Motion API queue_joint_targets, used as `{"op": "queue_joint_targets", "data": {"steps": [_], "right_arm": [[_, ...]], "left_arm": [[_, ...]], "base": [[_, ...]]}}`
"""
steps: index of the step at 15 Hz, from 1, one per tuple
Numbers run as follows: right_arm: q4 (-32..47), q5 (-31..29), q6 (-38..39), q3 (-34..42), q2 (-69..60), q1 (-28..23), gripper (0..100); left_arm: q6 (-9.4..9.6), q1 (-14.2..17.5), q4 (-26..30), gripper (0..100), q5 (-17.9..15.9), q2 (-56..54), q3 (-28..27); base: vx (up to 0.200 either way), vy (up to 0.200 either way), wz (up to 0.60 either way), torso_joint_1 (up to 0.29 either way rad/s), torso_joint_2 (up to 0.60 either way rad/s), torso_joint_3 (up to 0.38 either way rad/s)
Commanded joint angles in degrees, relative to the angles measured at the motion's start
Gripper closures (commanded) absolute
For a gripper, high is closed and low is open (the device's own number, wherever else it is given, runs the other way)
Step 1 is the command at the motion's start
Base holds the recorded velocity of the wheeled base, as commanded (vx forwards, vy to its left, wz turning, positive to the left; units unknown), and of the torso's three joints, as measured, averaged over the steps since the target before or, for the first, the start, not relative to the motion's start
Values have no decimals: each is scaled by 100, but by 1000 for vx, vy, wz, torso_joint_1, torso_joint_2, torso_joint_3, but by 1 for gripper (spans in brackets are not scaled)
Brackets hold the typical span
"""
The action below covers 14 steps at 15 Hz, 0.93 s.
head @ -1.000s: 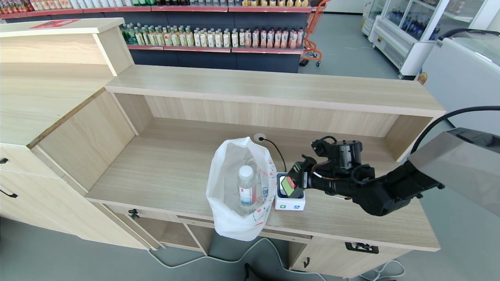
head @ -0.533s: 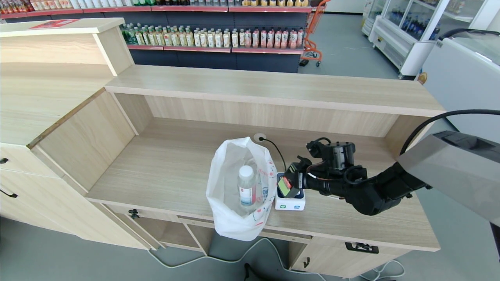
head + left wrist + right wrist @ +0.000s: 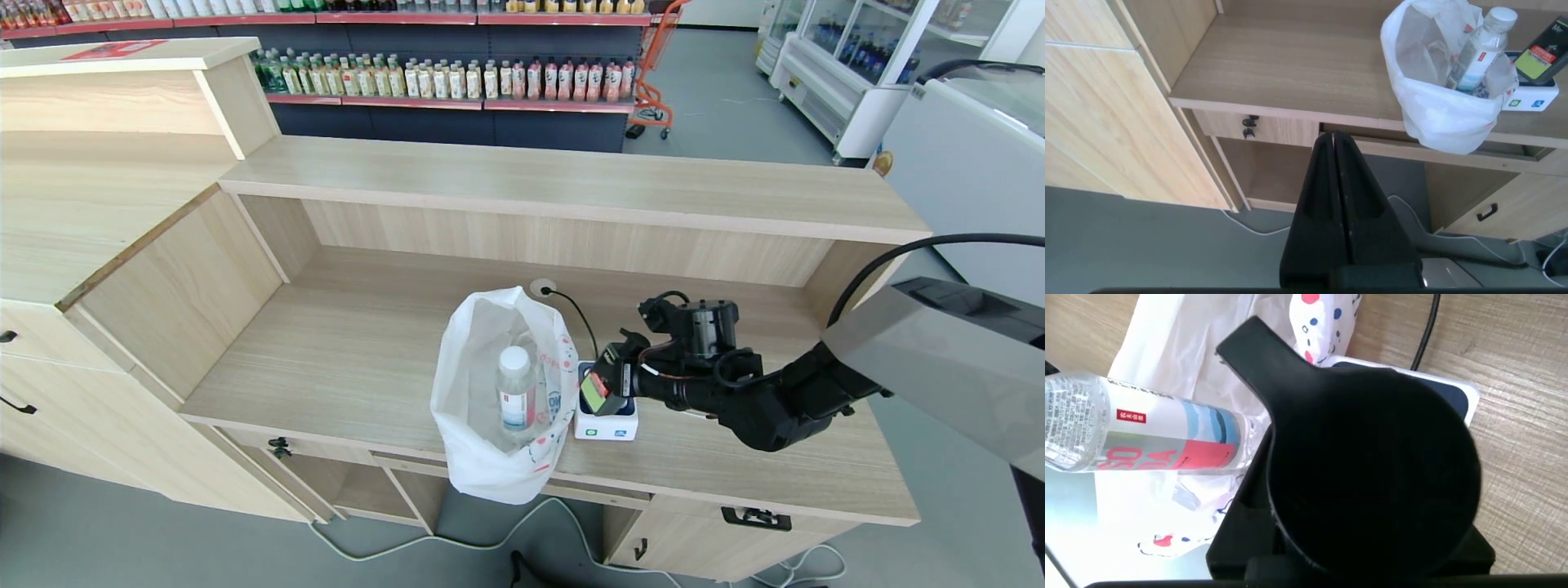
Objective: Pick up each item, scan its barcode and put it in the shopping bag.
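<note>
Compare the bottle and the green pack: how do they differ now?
The bottle is tall, clear and white-capped; the pack is small, flat, green and red. The bottle sits in the bag; the pack is gripped by the right gripper over the scanner. Both are at the counter.

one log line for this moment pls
phase: scan | right gripper: holds green item over scanner | bottle: in shopping bag | left gripper: shut, in front of counter
</note>
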State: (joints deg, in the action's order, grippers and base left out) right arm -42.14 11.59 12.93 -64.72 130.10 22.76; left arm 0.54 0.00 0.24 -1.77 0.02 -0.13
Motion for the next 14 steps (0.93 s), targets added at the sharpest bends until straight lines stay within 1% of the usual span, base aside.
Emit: {"op": "queue_joint_targets", "data": {"steps": [1, 4, 6, 8, 11, 13, 14], "right_arm": [[4, 10, -1, -58, 16, 0, 100], [4, 1, -1, -129, 16, 44, 100], [13, -175, 34, -41, -310, 9, 100], [171, -175, 7, 557, -1276, -342, 100], [1261, -219, -722, 1533, -3403, -773, 100], [1780, -245, -924, 1770, -4432, -958, 100], [1973, -395, -1249, 1831, -4713, -1151, 100]], "left_arm": [[-1, 0, 2, 100, 1, 6, 5], [-1, 0, 2, 100, 1, -2, 5], [-1, 0, 2, 100, 1, 6, -4], [-1, 0, 2, 100, 1, -2, 5], [-1, 0, 2, 100, 1, -2, 5], [-1, 0, -7, 100, 1, 6, -4], [-1, 0, -7, 100, 1, -2, -4]], "base": [[0, 0, 0, 0, 0, 0], [0, 0, 0, 0, 0, 0], [0, 0, 0, 0, 0, 0], [0, 0, 0, 0, 0, 0], [0, 0, 0, 0, 0, 0], [0, 0, 0, 0, 0, 0], [0, 0, 0, 0, 0, 0]]}}
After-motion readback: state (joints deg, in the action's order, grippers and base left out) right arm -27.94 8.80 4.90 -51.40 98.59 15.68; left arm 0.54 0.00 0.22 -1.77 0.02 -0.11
